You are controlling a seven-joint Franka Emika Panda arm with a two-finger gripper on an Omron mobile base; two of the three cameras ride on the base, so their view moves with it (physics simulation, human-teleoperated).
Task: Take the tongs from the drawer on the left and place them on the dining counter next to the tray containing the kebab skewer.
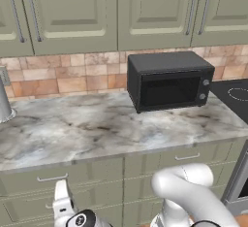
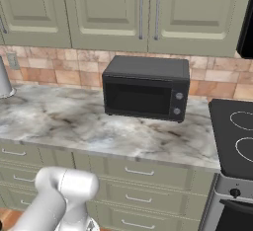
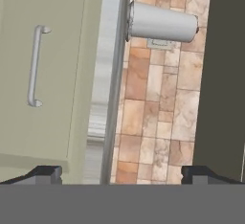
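The drawer (image 1: 29,180) is the wide, shallow sage-green front under the counter's left part, with a slim silver bar handle (image 1: 52,177). It is closed, so the tongs are hidden. My gripper (image 1: 61,193) hangs in front of it, higher than the handle. The hand view is rolled sideways: the drawer front (image 3: 52,84) and its handle (image 3: 33,65) stand on the left, and my gripper (image 3: 122,173) is open with nothing between its wide-apart fingertips (image 3: 48,173). The dining counter, the tray and the kebab skewer are out of view.
A black microwave (image 1: 169,80) sits on the marble wall counter (image 1: 72,129) before a brick backsplash. A grey metal cylinder (image 1: 4,102) stands at the far left. A black cooktop (image 2: 234,136) lies to the right. More drawers (image 2: 138,173) line the base, and upper cabinets (image 1: 72,12) hang above.
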